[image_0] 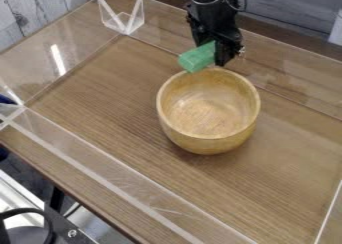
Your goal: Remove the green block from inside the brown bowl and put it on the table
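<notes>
The green block [199,57] hangs in the air just behind and above the far rim of the brown bowl [209,110], tilted. My black gripper [214,50] comes down from the top of the view and is shut on the green block's upper right end. The bowl stands upright on the wood-grain table [94,98] and its speckled pale interior holds nothing.
Clear acrylic walls [80,153] border the table on all sides. A clear acrylic bracket [122,15] stands at the far left corner. Bare tabletop lies left of and in front of the bowl.
</notes>
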